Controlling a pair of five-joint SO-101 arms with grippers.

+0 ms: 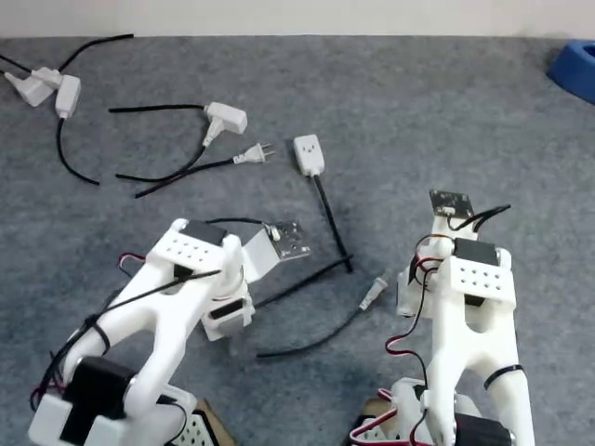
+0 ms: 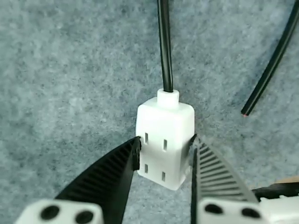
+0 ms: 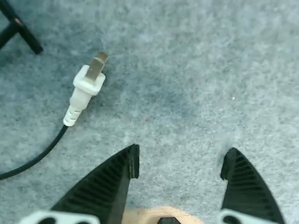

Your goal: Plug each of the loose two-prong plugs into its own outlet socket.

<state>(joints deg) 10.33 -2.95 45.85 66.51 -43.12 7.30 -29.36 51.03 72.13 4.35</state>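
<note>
A white outlet socket [image 2: 166, 126] with two pairs of slots sits between the black fingers of my left gripper [image 2: 164, 144], which is shut on its sides. Its black cable [image 2: 164, 46] runs away over the grey carpet. In the high view the left arm [image 1: 186, 269] covers this socket. A loose white two-prong plug [image 3: 86, 86] lies on the carpet, prongs flat, also seen between the arms [image 1: 374, 291]. My right gripper [image 3: 182, 156] is open above bare carpet, a short way off to the side of that plug. The right arm [image 1: 469, 279] stands at the lower right.
Farther back lie another socket [image 1: 309, 153] on a black cable, a second two-prong plug [image 1: 253, 154] and a white socket [image 1: 226, 117]. Two white cable ends [image 1: 46, 88] rest together at the far left. A blue object [image 1: 576, 67] sits at the far right edge.
</note>
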